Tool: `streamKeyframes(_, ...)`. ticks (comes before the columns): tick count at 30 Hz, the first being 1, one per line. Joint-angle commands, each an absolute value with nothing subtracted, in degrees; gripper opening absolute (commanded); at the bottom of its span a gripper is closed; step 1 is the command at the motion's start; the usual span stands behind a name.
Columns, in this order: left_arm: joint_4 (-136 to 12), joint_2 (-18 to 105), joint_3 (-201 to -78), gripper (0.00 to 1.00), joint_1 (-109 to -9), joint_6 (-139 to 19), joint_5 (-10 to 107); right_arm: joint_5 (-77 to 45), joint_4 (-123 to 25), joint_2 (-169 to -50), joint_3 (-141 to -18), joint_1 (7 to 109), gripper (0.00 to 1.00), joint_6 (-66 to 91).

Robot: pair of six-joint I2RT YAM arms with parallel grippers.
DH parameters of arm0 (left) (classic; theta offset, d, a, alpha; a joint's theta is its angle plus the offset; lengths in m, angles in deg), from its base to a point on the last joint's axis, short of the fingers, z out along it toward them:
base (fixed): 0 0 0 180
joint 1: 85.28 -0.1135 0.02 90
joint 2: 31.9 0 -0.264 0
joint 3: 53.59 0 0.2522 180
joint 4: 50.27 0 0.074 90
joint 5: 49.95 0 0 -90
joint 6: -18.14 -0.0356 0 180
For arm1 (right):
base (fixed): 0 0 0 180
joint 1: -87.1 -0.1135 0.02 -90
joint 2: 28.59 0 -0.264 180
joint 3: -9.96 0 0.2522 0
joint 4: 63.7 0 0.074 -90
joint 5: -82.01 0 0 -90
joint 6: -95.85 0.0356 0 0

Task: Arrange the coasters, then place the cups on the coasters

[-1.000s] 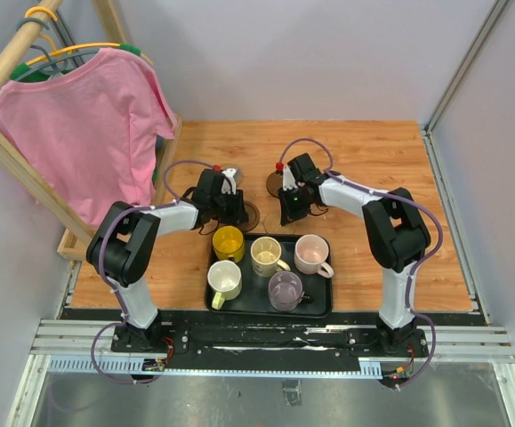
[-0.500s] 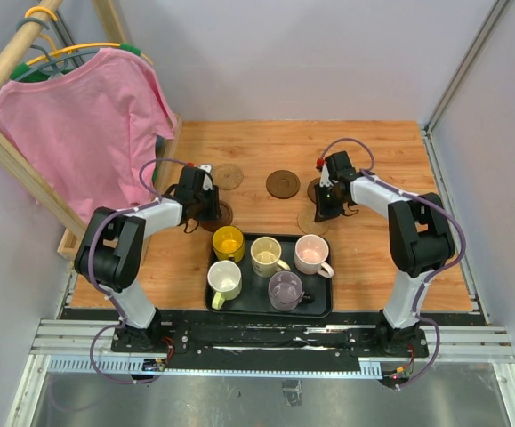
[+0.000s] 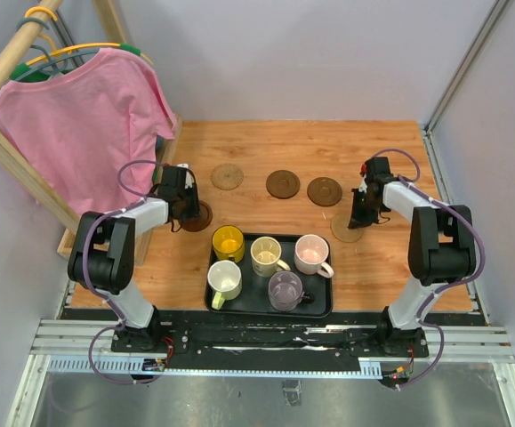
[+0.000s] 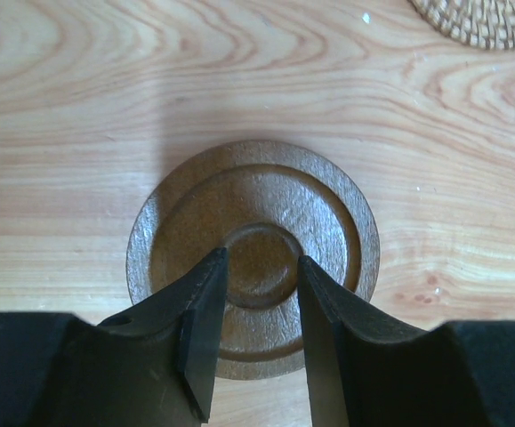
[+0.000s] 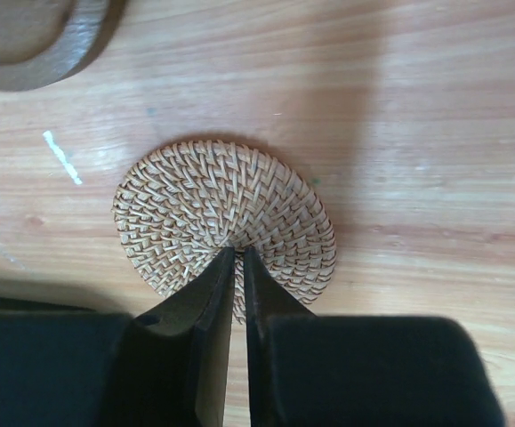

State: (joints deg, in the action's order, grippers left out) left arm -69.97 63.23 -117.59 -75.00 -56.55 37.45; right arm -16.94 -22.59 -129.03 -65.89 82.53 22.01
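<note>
Poised directly over two flat round discs: left gripper [image 4: 259, 267] part-open, fingertips astride the raised centre of a dark brown coaster [image 4: 257, 191] at the table's left; right gripper [image 5: 239, 258] all but closed, gripping nothing, atop a woven coaster [image 5: 213, 196] at the right; cups [image 3: 266, 256] on the tray [image 3: 319, 298] between.

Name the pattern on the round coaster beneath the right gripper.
The round tan coaster is spiral basket-weave; best in right wrist view.

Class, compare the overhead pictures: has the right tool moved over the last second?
Yes. The right tool has moved right, from behind the tray's middle to past its right end.
</note>
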Motion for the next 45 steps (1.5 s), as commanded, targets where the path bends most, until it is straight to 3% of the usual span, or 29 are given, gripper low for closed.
streamKeyframes(1,-68.9,65.2,-120.8,0.43,-76.6,-55.9,36.6,-9.3,-17.8,-132.6,-64.4,85.8,0.11,22.6)
streamKeyframes(9,-68.8,74.4,-132.0,0.45,-77.8,-56.0,38.2,-3.7,-16.1,-140.4,-77.4,87.2,0.11,22.8)
streamKeyframes(22,-71.3,86.4,-146.8,0.47,-78.8,-58.4,38.1,-9.5,-16.1,-151.2,-93.7,89.8,0.11,22.1)
streamKeyframes(34,-67.5,88.8,-147.9,0.48,-77.9,-59.9,53.3,-17.1,-28.8,-144.0,-88.8,89.7,0.17,18.0)
streamKeyframes(45,-69.0,90.5,-148.9,0.49,-71.1,-62.7,54.3,-22.7,-34.7,-134.4,-83.1,86.4,0.21,14.9)
